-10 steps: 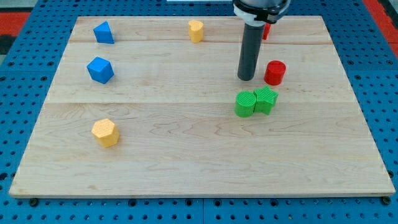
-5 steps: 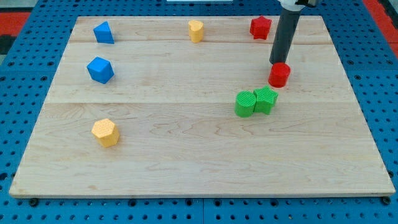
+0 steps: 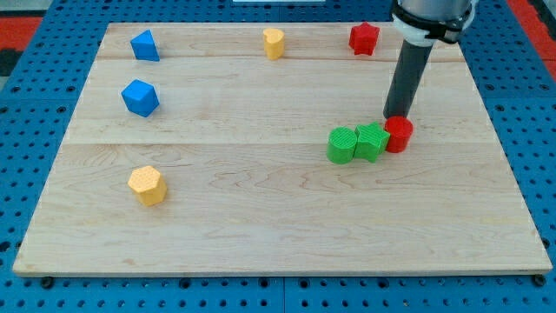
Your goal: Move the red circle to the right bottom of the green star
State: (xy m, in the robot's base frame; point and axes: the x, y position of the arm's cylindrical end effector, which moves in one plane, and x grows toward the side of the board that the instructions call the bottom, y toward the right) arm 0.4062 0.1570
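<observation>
The red circle (image 3: 400, 134) sits right of centre on the wooden board, touching the right side of the green star (image 3: 373, 141). A green cylinder (image 3: 342, 145) touches the star's left side. My tip (image 3: 398, 116) rests against the top edge of the red circle, just above it. The dark rod rises from there to the view's top.
A red star (image 3: 364, 38) lies at the top right, a yellow block (image 3: 274, 43) at the top centre. Two blue blocks (image 3: 145, 45) (image 3: 140, 97) lie at the upper left. A yellow hexagon (image 3: 147, 184) lies at the lower left. The board's right edge (image 3: 499, 130) is near.
My tip moved right around the red circle, then toward the view's bottom, pushing the circle down until it touches the green star's right side.
</observation>
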